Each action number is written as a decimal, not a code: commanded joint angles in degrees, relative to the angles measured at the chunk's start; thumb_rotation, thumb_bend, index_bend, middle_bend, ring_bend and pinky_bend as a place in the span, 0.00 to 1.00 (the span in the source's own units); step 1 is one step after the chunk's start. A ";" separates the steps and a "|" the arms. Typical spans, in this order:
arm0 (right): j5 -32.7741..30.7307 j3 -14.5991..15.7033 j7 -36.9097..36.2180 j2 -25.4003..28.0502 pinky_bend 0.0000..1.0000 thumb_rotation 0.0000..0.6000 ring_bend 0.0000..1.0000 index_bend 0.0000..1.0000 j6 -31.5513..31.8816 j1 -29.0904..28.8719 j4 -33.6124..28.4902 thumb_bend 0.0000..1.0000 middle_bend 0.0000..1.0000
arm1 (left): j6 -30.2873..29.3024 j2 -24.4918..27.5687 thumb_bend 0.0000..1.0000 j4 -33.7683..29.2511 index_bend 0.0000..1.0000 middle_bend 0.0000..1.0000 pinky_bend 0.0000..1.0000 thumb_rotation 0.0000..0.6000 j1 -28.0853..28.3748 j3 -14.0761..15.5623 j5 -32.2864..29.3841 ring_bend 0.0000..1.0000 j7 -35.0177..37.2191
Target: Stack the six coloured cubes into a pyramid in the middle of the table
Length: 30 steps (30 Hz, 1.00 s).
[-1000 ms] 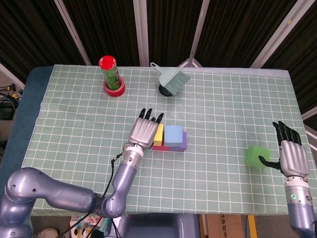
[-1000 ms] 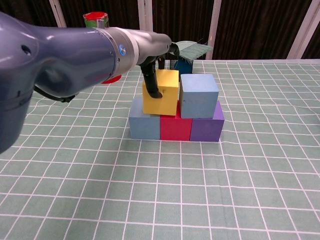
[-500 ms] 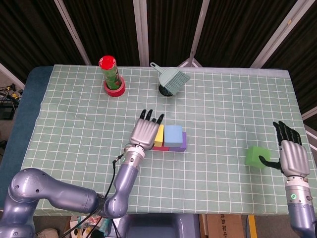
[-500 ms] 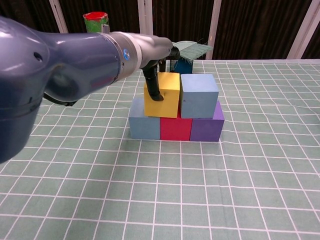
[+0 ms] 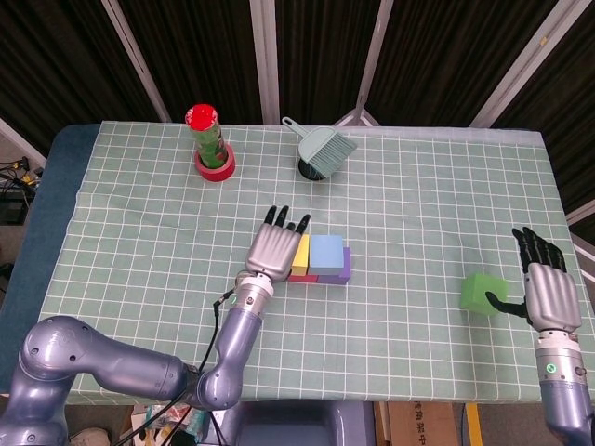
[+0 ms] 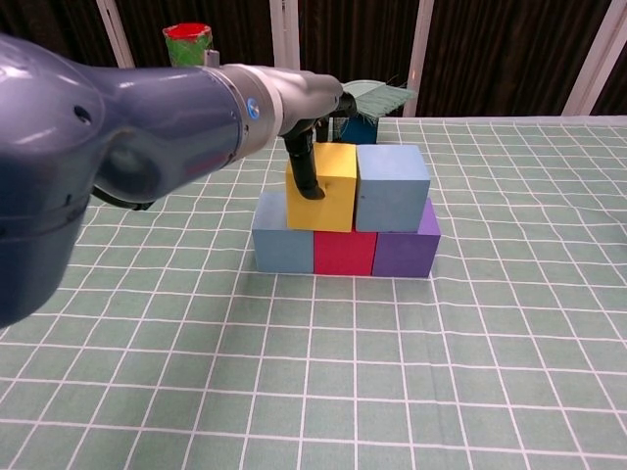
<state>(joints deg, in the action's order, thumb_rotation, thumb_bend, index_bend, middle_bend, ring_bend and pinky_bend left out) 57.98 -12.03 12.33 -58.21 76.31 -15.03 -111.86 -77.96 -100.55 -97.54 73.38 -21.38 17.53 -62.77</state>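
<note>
- While the left hand [image 6: 309, 147] holds the yellow cube [image 6: 328, 186], with one dark finger down its front face and the rest of the hand over its top, the cube sits on the bottom row of the pyramid, touching the light blue upper cube [image 6: 392, 186] on its right.
- The bottom row has three cubes in a line: a blue-grey cube [image 6: 282, 247], a red cube [image 6: 344, 253] and a purple cube [image 6: 406, 251]; the yellow cube rests over the seam between the blue-grey and the red one.
- In the head view the left hand [image 5: 276, 247] covers most of the yellow cube [image 5: 299, 253], so the exact seating cannot be told from there.
- My judgement: the step in hand is to settle the yellow cube and let it go. To do it well, the fingers should open slowly and lift straight up (a sideways pull could drag the cube off or push its neighbour).
- The green cube [image 5: 482, 294] is far to the right of the pyramid, near the edge of the surface [image 5: 139, 214]; the right hand [image 5: 544, 286] is just beside it with fingers stretched, the thumb toward the cube, and I cannot tell if it touches.
- This green cube belongs on top, over the seam of the two upper cubes.
</note>
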 commanded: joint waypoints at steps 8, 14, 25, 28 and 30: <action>-0.15 -0.01 -0.02 -0.04 0.00 1.00 0.00 0.00 -0.08 -0.02 0.11 0.21 0.00 | -0.10 -0.54 0.37 0.48 0.00 0.33 0.00 1.00 0.13 -0.32 -0.06 0.00 -0.31; -0.11 0.02 -0.06 -0.01 0.00 1.00 0.00 0.00 -0.15 -0.03 0.11 0.21 0.00 | -0.18 -0.91 0.37 0.84 0.00 0.33 0.00 1.00 0.25 -0.57 0.04 0.00 -0.49; -0.13 0.07 0.02 -0.07 0.00 1.00 0.00 0.00 -0.15 -0.04 0.14 0.21 0.00 | -0.16 -1.24 0.37 1.42 0.00 0.33 0.00 1.00 0.13 -0.71 -0.14 0.00 -0.85; -0.14 0.08 0.04 -0.10 0.00 1.00 0.00 0.00 -0.17 -0.05 0.15 0.21 0.00 | -0.01 -1.18 0.38 1.49 0.00 0.33 0.00 1.00 0.10 -0.79 -0.10 0.00 -0.91; -0.14 0.11 0.07 -0.12 0.00 1.00 0.00 0.00 -0.19 -0.05 0.18 0.21 0.00 | 0.11 -1.12 0.38 1.49 0.00 0.33 0.00 1.00 0.06 -0.93 0.00 0.00 -0.81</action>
<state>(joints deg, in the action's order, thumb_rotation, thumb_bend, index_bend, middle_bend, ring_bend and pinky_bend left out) 57.84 -11.92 12.40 -58.33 76.11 -15.09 -111.68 -77.87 -101.68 -96.05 73.46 -22.28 17.51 -63.61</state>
